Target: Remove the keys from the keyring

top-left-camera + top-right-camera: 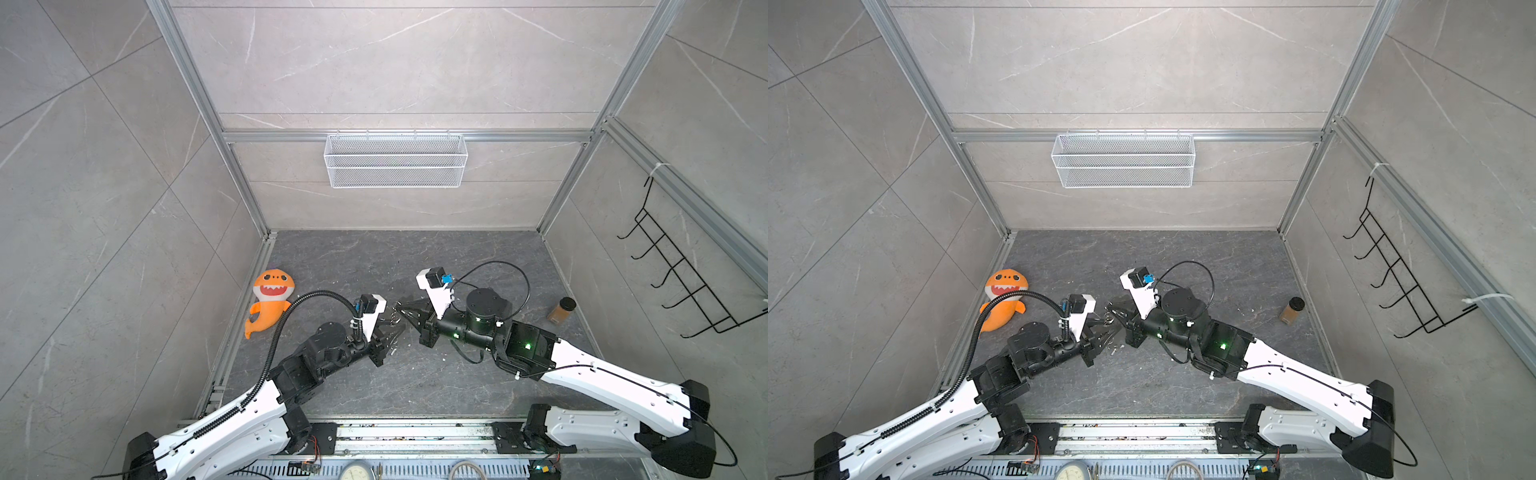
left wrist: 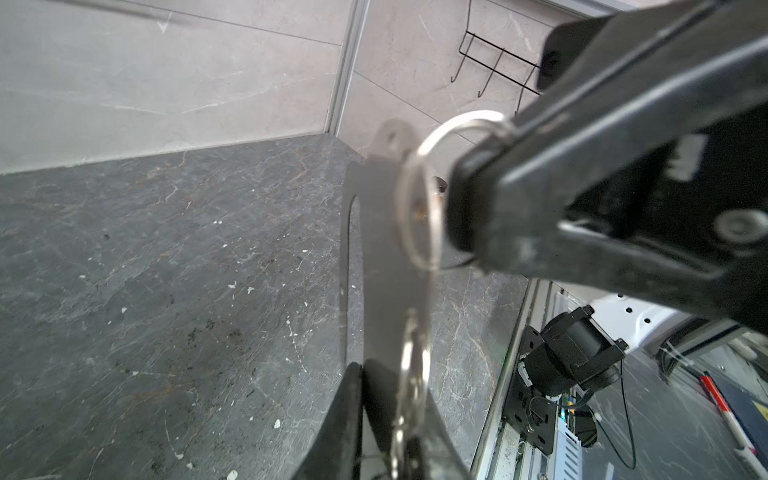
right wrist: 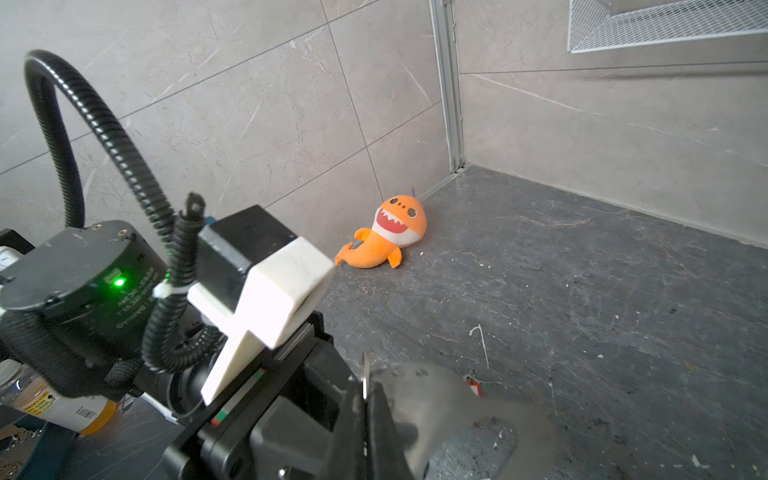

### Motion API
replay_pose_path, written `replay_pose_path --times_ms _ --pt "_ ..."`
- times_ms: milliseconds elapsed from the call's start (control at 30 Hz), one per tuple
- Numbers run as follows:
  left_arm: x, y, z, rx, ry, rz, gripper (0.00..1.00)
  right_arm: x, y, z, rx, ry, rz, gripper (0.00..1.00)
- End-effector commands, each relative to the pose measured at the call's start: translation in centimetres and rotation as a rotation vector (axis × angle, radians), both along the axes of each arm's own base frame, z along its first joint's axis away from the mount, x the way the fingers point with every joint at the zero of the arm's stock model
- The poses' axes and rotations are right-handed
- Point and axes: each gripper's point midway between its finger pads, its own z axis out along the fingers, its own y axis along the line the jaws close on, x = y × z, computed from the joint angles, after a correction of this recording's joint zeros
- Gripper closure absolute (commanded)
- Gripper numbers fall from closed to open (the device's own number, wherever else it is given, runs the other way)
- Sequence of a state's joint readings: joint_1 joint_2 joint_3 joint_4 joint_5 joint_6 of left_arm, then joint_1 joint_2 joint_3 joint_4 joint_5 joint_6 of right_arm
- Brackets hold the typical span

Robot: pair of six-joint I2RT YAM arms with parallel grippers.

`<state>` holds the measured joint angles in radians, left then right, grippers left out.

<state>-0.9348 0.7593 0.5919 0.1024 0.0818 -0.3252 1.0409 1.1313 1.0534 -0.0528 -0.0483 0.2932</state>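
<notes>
1. The left arm [image 1: 249,424] and right arm [image 1: 615,382], mounted on the metal rail [image 1: 415,432]: white shells, black joints.
2. A ribbed black hose [image 3: 104,120] runs along the left arm.
3. Green lights [image 1: 528,345] glow on joints beyond the rail.

The enclosure is being lit brightly and evenly from above, its pale wall tiles being washed in soft, diffuse light in both top views. Only faint shadows are being cast onto the dark table [image 1: 374,266] beneath the arms. Straight lines are being kept straight toward the edges of both wrist views. The keyring [image 2: 390,249] is being rendered blurred and out of focus at close range, with glare being thrown off its metal rings, while the plush shark [image 3: 386,237] is being kept sharp.
</notes>
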Motion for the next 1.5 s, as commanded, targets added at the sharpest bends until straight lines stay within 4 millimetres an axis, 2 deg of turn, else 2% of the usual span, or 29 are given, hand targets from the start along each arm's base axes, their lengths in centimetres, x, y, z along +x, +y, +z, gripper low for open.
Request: replay_pose_path --times_ms 0,67,133,400,567,767,967,1100,1467 --pt "1.1 0.6 2.7 -0.079 -0.031 0.063 0.91 -0.3 0.1 2.4 0.051 -0.026 0.007 1.00" --pt "1.2 0.7 2.8 -0.089 -0.022 0.070 0.99 -0.2 -0.1 2.3 0.043 -0.023 -0.003 1.00" --pt "1.3 0.7 2.8 -0.101 -0.009 0.079 1.00 -0.2 -0.3 2.1 0.038 -0.022 -0.010 1.00" --pt "2.9 2.5 2.7 -0.130 0.066 0.229 1.00 -0.2 -2.5 1.3 0.006 -0.042 -0.068 0.65" --pt "3.3 3.5 3.9 -0.160 0.091 0.286 1.00 -1.2 -4.0 -0.8 -0.031 -0.056 -0.051 0.55" --pt "3.5 4.2 5.3 -0.176 0.111 0.323 1.00 -3.8 -2.6 -4.6 -0.110 -0.036 0.133 0.53" --pt "3.6 4.4 6.3 -0.193 0.124 0.338 1.00 -4.2 -0.9 -7.9 -0.182 0.022 0.202 0.51" --pt "3.4 4.5 6.7 -0.211 0.124 0.333 1.00 -3.6 -0.3 -9.0 -0.210 0.019 0.183 0.52" --pt "3.0 4.3 7.2 -0.227 0.123 0.303 1.00 -2.1 0.7 -9.9 -0.239 -0.006 0.147 0.57"
